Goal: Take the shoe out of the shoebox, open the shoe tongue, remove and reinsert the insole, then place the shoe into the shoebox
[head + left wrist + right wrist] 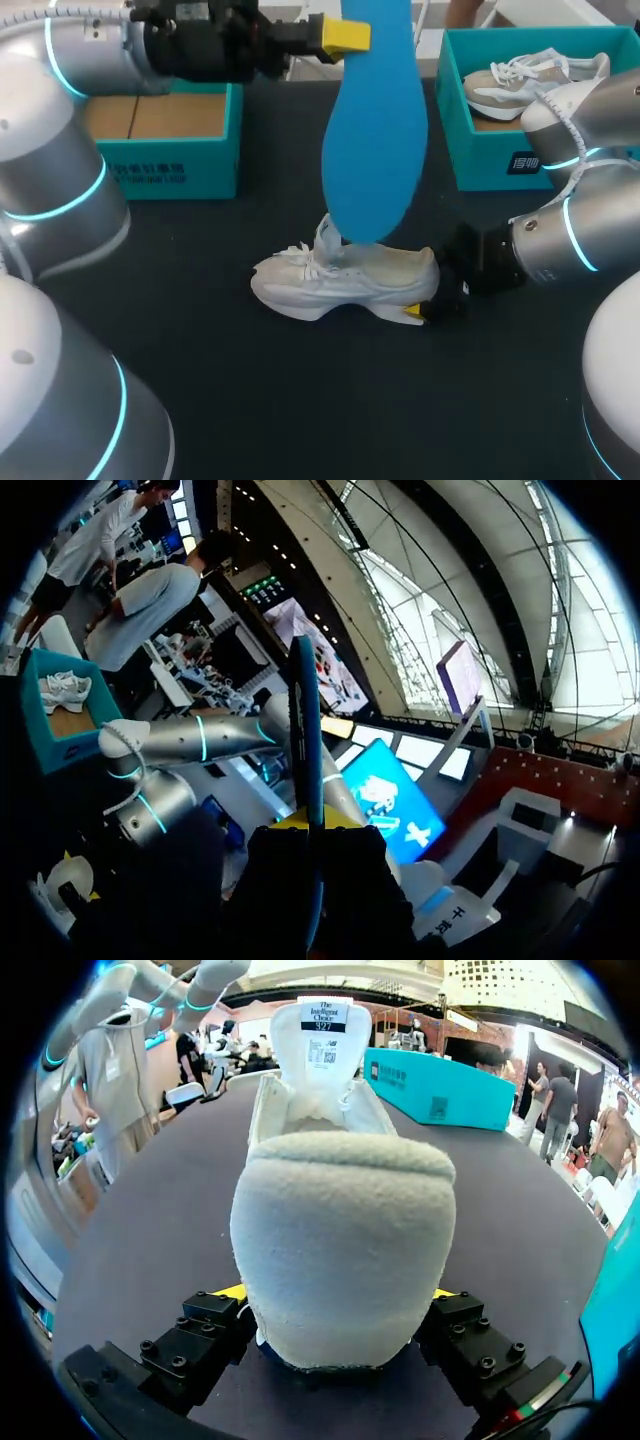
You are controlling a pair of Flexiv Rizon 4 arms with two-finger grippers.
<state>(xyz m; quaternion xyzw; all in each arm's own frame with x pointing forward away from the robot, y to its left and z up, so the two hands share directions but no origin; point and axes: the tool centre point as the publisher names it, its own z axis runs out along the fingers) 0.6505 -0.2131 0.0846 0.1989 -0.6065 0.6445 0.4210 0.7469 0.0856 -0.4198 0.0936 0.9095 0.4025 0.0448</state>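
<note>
Our left tool (348,36) is clamped on the blue insole (375,130), which hangs upright over the white shoe (340,280). Our right tool (428,288) is clamped on the shoe's heel on the counter (300,400).

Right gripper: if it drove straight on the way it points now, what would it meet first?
The padded heel of the white fabric sneaker, which sits between the right gripper's yellow-tipped fingers, apparently touching both. Beyond it lie the shoe's opening and raised tongue.
</note>
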